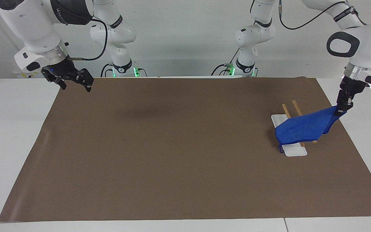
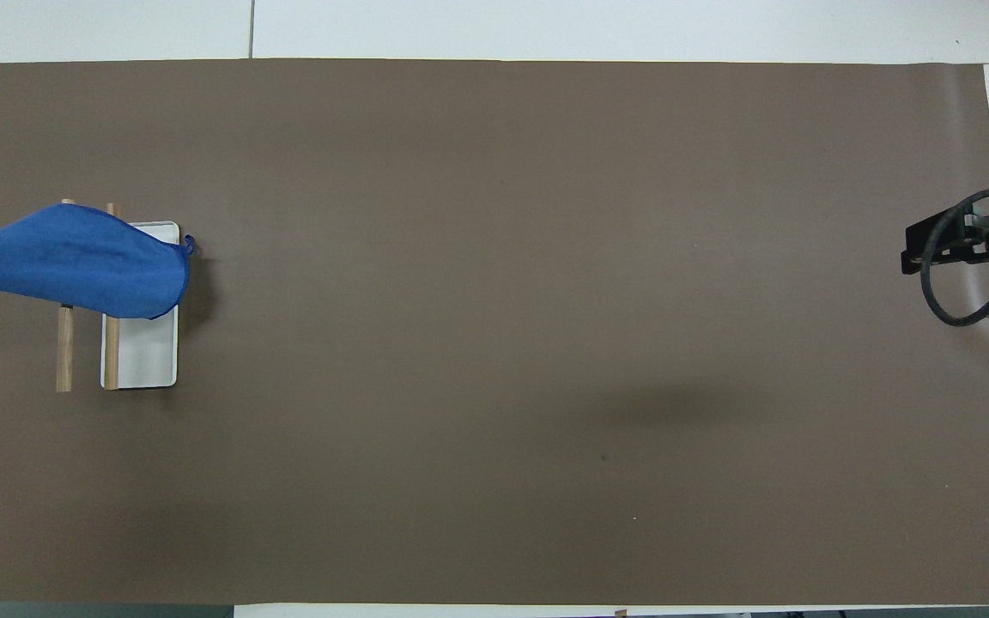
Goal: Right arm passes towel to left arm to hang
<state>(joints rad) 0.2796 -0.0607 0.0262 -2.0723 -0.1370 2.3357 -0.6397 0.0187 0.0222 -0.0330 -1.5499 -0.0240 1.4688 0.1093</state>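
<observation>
The left gripper (image 1: 342,108) is clenched on one corner of the towel (image 1: 304,129), over the brown mat (image 1: 172,145) at the left arm's end of the bench (image 1: 14,129); the left arm (image 1: 356,45) descends to it from above; in the overhead view this gripper is out of frame and only the cloth's drawn-out corner reaches the picture's edge.

The towel is royal blue and stretched slantwise from the gripper down across the rack; it lies over both wooden rails (image 1: 296,108), covering their middle and leaving their ends bare; its lower bulk hangs over the white base plate (image 1: 295,151); its small loop (image 2: 189,247) shows at the corner nearest the middle of the mat.

The rack stands on the mat near the left arm's end; its two rails run parallel, just beside one another.

The right gripper (image 1: 72,80) is released, fingers spread, holding nothing; it hangs over the mat's corner at the right arm's end, well apart from the towel; the right arm (image 1: 40,29) waits there, a black cable (image 2: 949,292) looping beside its wrist.

Only the rack, with the towel over it, stands between the two grippers; the mat between the rack and the right gripper carries only faint shadows.
</observation>
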